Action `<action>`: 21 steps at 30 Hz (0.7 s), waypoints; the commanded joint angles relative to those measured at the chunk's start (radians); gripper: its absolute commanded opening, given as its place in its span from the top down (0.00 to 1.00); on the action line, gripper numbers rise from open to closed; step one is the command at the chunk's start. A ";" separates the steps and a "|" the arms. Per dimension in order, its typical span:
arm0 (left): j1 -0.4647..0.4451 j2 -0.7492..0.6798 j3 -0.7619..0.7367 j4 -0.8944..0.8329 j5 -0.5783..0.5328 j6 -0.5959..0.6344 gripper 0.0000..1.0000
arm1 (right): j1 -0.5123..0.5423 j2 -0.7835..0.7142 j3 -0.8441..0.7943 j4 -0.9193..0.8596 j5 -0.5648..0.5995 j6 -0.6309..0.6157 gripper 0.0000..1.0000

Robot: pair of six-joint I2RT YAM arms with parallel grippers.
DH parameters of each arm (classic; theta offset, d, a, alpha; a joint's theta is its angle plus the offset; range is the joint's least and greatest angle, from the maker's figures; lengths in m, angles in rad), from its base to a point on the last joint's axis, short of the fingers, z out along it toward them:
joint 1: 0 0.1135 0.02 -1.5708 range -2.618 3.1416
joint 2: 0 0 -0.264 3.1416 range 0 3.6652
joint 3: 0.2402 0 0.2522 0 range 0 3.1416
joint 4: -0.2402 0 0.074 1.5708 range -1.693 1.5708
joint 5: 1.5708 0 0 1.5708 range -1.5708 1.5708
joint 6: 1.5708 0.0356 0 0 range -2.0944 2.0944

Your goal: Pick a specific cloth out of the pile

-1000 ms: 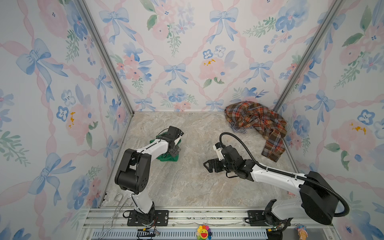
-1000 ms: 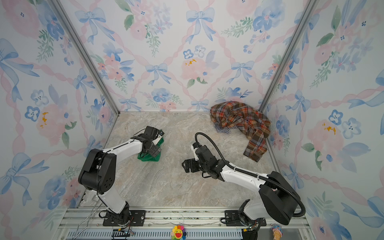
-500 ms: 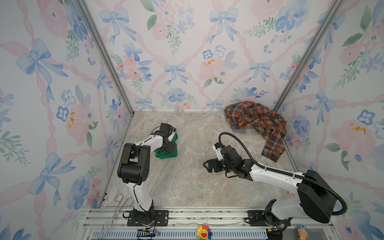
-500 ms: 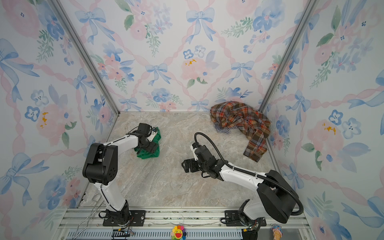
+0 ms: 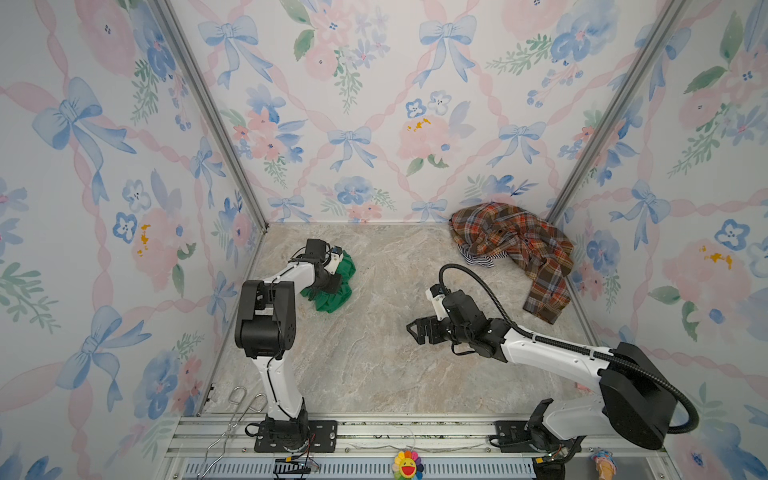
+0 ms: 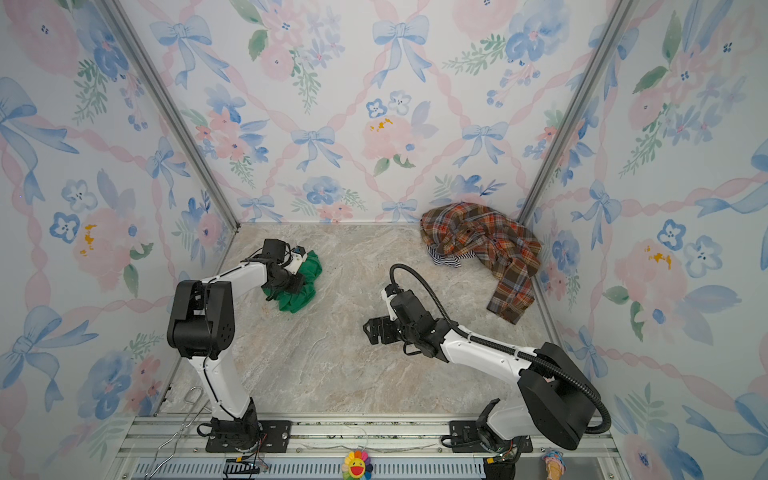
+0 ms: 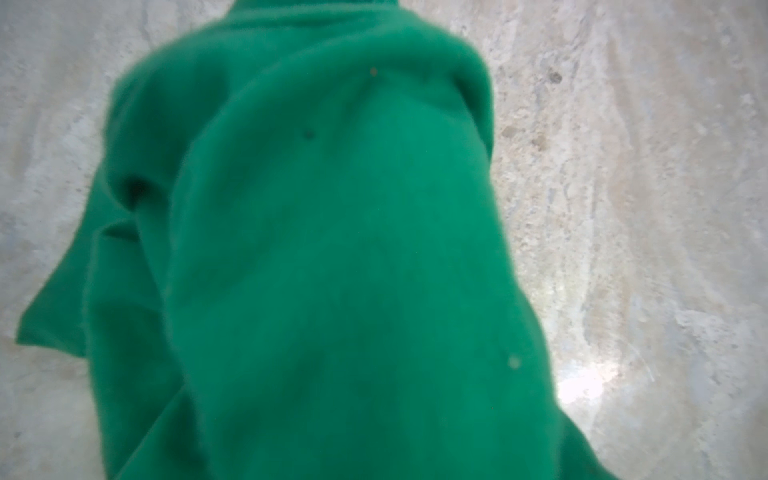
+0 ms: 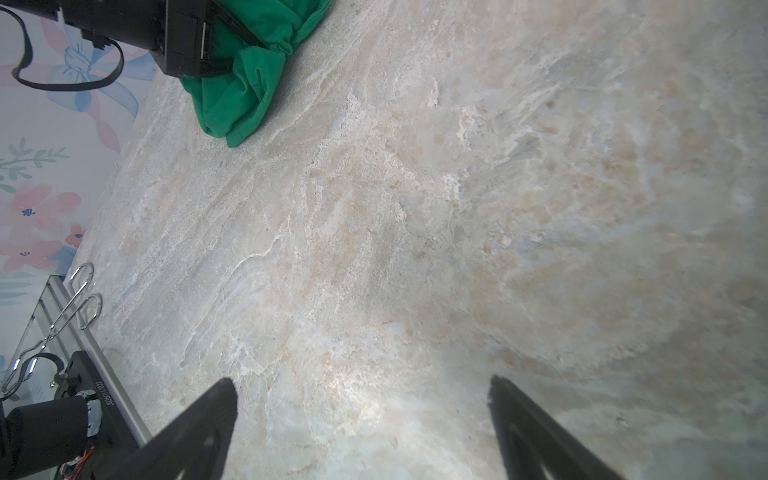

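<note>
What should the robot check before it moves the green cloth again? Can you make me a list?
1. The green cloth lies apart from the plaid shirt: ok.
2. The left end effector is down on the green cloth: ok.
3. It grips the fabric firmly: cannot tell, the cloth hides the fingers.
4. The right end effector is open and empty: ok.
5. It hangs over bare table, clear of the green cloth: ok.
6. The striped cloth sits tucked under the plaid shirt, untouched: ok.

Cloth (image 7: pixel 332 249) soft matt fleece; table (image 5: pixel 365 357) smooth, marbled.
</note>
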 commanded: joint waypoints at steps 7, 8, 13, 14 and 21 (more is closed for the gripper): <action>0.045 -0.013 0.251 -0.055 0.195 -0.240 1.00 | 0.011 0.004 0.041 -0.022 0.015 0.008 0.03; 0.048 0.000 0.294 -0.056 0.165 -0.263 1.00 | 0.015 0.007 0.043 -0.020 0.013 0.010 0.03; 0.080 0.154 0.460 -0.013 0.168 -0.403 1.00 | 0.032 0.028 0.068 -0.048 0.017 -0.003 0.03; 0.095 0.187 0.479 0.001 0.216 -0.434 1.00 | 0.033 0.027 0.067 -0.048 0.019 -0.001 0.03; 0.138 0.296 0.495 0.032 0.215 -0.473 1.00 | 0.034 0.015 0.049 -0.052 0.042 0.002 0.03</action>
